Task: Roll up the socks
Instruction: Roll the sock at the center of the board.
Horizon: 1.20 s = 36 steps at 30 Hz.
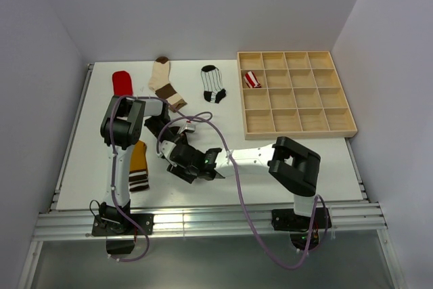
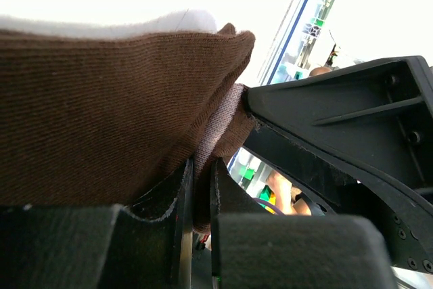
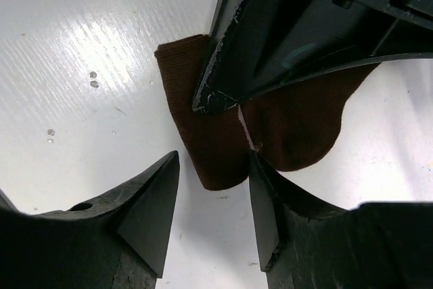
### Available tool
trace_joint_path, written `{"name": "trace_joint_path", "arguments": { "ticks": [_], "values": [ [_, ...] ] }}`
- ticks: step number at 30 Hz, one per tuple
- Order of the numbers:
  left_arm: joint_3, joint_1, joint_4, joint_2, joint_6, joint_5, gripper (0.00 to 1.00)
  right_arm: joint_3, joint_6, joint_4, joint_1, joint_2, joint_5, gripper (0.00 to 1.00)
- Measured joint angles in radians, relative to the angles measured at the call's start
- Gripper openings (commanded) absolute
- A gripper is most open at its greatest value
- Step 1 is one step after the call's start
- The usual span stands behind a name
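Observation:
The dark brown sock (image 3: 223,147) lies on the white table, folded over itself. My left gripper (image 2: 201,187) is shut on a fold of this sock (image 2: 101,120); it comes down onto the sock in the right wrist view (image 3: 284,38). My right gripper (image 3: 211,201) is open just before the sock's rounded end, its right finger touching the sock's edge. In the top view both grippers, left (image 1: 161,133) and right (image 1: 170,148), meet at the table's left middle and hide the sock. Also in the top view are the mustard sock (image 1: 139,166), red sock (image 1: 122,84), cream-and-brown sock (image 1: 164,82) and white black-striped sock (image 1: 213,84).
A wooden tray (image 1: 301,132) with many compartments stands at the back right; the red-white striped sock (image 1: 252,79) lies rolled in one of its left compartments. The mustard sock lies beside the left arm's base link. White walls close in the table on three sides.

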<state>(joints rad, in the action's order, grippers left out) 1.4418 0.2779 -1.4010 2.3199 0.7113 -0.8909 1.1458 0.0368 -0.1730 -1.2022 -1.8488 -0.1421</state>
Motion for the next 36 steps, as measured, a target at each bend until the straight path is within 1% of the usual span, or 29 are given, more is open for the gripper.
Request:
{"name": "trace_joint_path", "arguments": {
  "ticks": [14, 17, 19, 20, 21, 22, 23, 24, 25, 29, 33, 36],
  "values": [
    [0.0, 0.0, 0.0, 0.002, -0.006, 0.002, 0.01, 0.014, 0.014, -0.003, -0.002, -0.015, 0.0, 0.51],
    [0.0, 0.0, -0.001, 0.002, -0.009, 0.002, 0.02, 0.014, 0.015, 0.001, -0.002, -0.032, 0.0, 0.49],
    [0.002, 0.0, -0.002, 0.002, -0.009, 0.002, 0.04, 0.014, 0.019, 0.005, -0.002, -0.039, -0.002, 0.4],
    [0.003, 0.0, -0.002, 0.002, -0.009, 0.002, 0.06, 0.014, 0.021, 0.007, -0.002, -0.04, -0.004, 0.34],
    [0.005, 0.0, -0.003, 0.002, -0.009, 0.002, 0.07, 0.014, 0.019, 0.008, -0.002, -0.04, -0.003, 0.2],
    [0.007, 0.0, -0.003, 0.002, -0.011, 0.002, 0.12, 0.014, 0.022, 0.011, -0.002, -0.04, -0.003, 0.13],
    [0.009, 0.0, -0.003, 0.002, -0.014, 0.003, 0.14, 0.014, 0.018, 0.012, -0.002, -0.04, -0.003, 0.05],
    [0.01, 0.0, -0.003, 0.002, -0.017, 0.004, 0.16, 0.014, 0.012, 0.014, -0.001, -0.04, -0.001, 0.03],
    [0.01, -0.001, -0.002, 0.002, -0.019, 0.005, 0.21, 0.013, 0.008, 0.015, 0.003, -0.04, 0.001, 0.02],
    [0.01, -0.006, 0.01, 0.002, -0.043, 0.001, 0.27, 0.003, -0.01, 0.026, 0.024, -0.033, 0.042, 0.0],
    [0.01, -0.016, 0.042, -0.007, -0.084, -0.01, 0.3, -0.009, -0.046, 0.039, 0.053, -0.025, 0.116, 0.0],
    [0.01, -0.025, 0.105, -0.048, -0.124, -0.014, 0.31, -0.009, -0.066, 0.042, 0.068, -0.025, 0.152, 0.0]
  ]
}}
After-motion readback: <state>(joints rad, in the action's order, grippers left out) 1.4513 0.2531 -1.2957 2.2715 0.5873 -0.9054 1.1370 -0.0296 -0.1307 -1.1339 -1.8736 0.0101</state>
